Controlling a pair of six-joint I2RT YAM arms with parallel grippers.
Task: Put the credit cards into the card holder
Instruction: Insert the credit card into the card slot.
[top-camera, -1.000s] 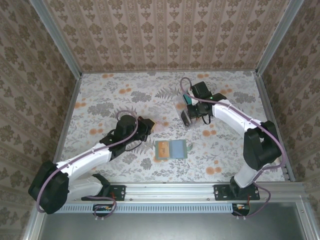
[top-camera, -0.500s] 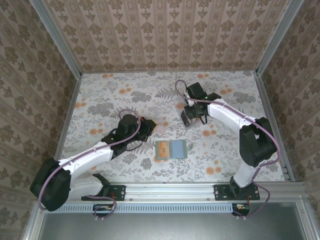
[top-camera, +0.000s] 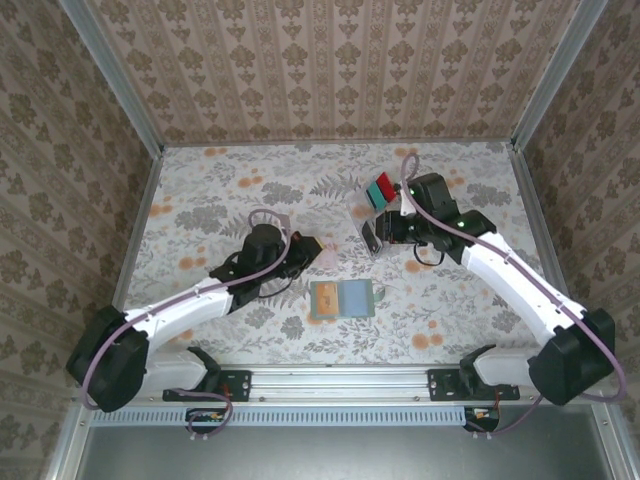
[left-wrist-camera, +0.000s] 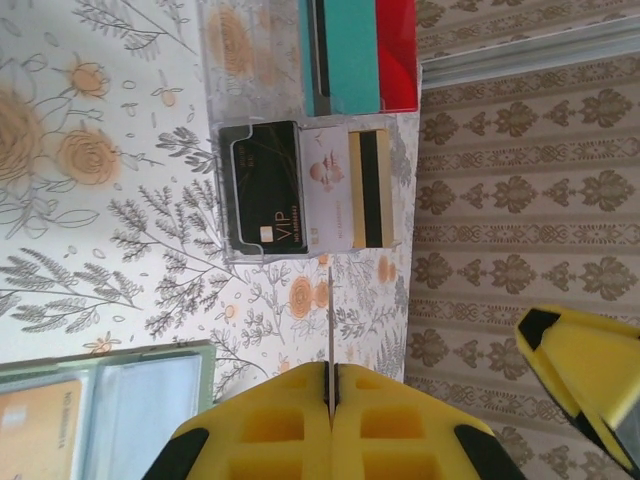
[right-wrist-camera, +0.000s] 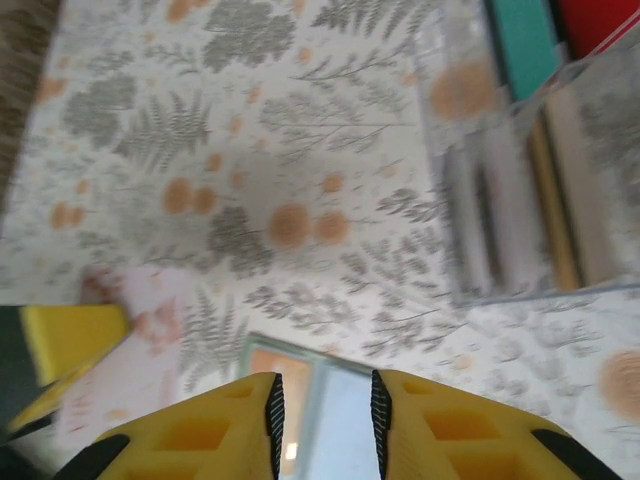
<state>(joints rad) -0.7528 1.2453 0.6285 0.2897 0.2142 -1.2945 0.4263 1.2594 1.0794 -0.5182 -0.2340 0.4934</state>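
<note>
Left wrist view: the left gripper (left-wrist-camera: 330, 382), shut on a pale pink card (right-wrist-camera: 150, 350) edge-on just beyond the open card holder (left-wrist-camera: 110, 400), may let it twist and jam on insertion; the right gripper (right-wrist-camera: 322, 402), slightly parted, holds nothing.

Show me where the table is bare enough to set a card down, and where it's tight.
Bare: far-left table, between left arm and left wall; near-right, between card holder and right arm. Crowded: centre, among clear tray, card holder and left tool.

Robot test booth, wallpapered walls (top-camera: 330, 70), aluminium frame (top-camera: 340, 380)
</note>
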